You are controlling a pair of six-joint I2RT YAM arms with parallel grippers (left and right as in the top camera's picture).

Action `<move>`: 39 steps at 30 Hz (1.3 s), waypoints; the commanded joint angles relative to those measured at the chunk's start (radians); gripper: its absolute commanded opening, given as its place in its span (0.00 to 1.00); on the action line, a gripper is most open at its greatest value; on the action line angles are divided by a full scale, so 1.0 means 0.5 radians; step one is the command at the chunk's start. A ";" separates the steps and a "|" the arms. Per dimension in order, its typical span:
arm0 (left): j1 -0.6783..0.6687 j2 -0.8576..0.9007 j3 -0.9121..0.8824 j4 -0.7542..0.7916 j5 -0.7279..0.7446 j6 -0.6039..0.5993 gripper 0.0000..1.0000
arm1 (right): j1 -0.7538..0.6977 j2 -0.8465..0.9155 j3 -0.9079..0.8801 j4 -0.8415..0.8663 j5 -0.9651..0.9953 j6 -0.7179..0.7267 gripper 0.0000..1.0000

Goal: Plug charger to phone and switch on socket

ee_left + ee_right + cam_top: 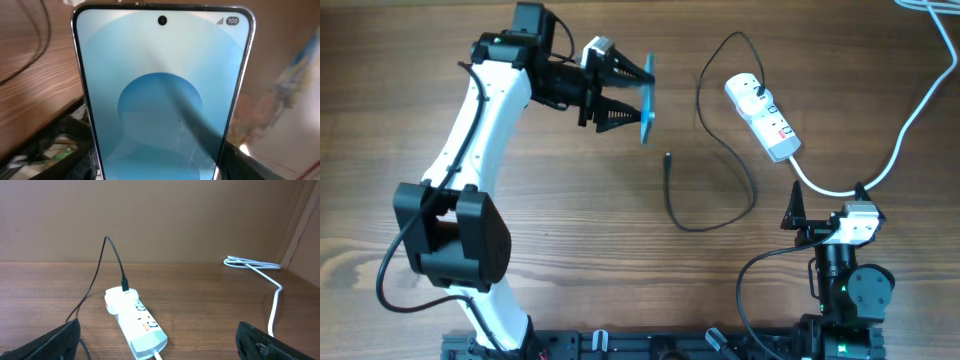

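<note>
My left gripper (632, 95) is shut on the phone (647, 98) and holds it on edge above the table; its cyan-blue screen (162, 95) fills the left wrist view. The charger's thin black cable (752, 190) loops from a white plug on the socket to its free connector tip (667, 157), which lies on the table below the phone. The socket (763, 117), a white power strip, lies at the upper right and shows in the right wrist view (139, 325). My right gripper (825, 212) is open and empty, below the socket.
The socket's thick white cord (910, 120) curves off to the upper right corner and shows in the right wrist view (272, 280). The wooden table (570, 230) extends to all sides. A black rail (620, 345) runs along the front edge.
</note>
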 commanded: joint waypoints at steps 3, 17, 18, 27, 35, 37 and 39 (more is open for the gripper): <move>0.105 -0.066 0.051 0.138 0.231 -0.306 0.73 | 0.007 -0.009 -0.002 0.076 -0.172 0.240 1.00; 0.146 -0.066 0.051 0.168 0.284 -0.386 0.74 | 0.006 0.403 1.047 -0.027 -1.377 1.576 0.99; 0.145 -0.066 0.051 0.169 0.283 -0.401 0.74 | 0.006 0.566 1.295 -0.414 -1.343 1.330 0.99; 0.145 -0.066 0.051 0.207 0.282 -0.610 0.74 | 0.157 1.899 2.506 -1.994 -1.445 0.462 0.99; 0.145 -0.066 0.051 0.302 0.274 -0.767 0.73 | 1.872 2.598 3.262 -2.191 0.819 1.263 0.99; 0.145 -0.066 0.051 0.302 0.275 -0.767 0.73 | 2.044 2.869 3.541 -2.200 1.107 1.281 0.99; 0.145 -0.066 0.051 0.302 0.275 -0.767 0.73 | 2.084 3.132 3.802 -2.207 1.180 1.289 0.99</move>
